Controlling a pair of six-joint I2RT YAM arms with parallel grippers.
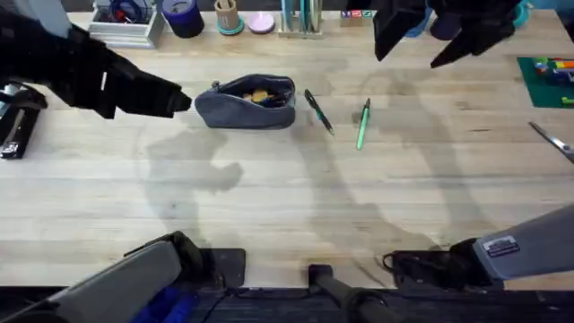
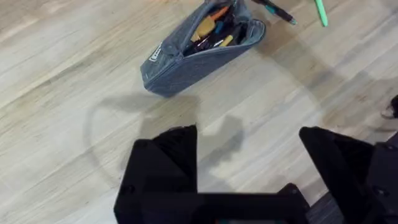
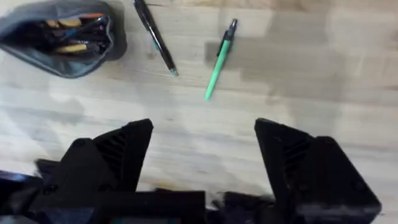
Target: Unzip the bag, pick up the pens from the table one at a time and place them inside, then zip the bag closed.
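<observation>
The blue-grey bag [image 1: 248,101] lies on the table [image 1: 287,197] with its zipper open, orange and dark items showing inside [image 2: 214,31]. Right of it lie the black pen [image 1: 318,112] and the green pen [image 1: 362,124], both flat on the wood and apart from each other. In the right wrist view the bag [image 3: 59,34], black pen [image 3: 155,43] and green pen [image 3: 219,60] lie ahead of the fingers. My left gripper [image 1: 179,100] hovers open just left of the bag, holding nothing. My right gripper [image 1: 417,45] is raised and open at the back right, above the pens.
A row of desk items lines the far edge: a white tray [image 1: 126,27], a dark-blue cup [image 1: 183,16], a small holder [image 1: 227,16]. A green cutting mat [image 1: 549,79] and silver scissors [image 1: 552,141] sit at the right. A black device [image 1: 18,121] lies at the left edge.
</observation>
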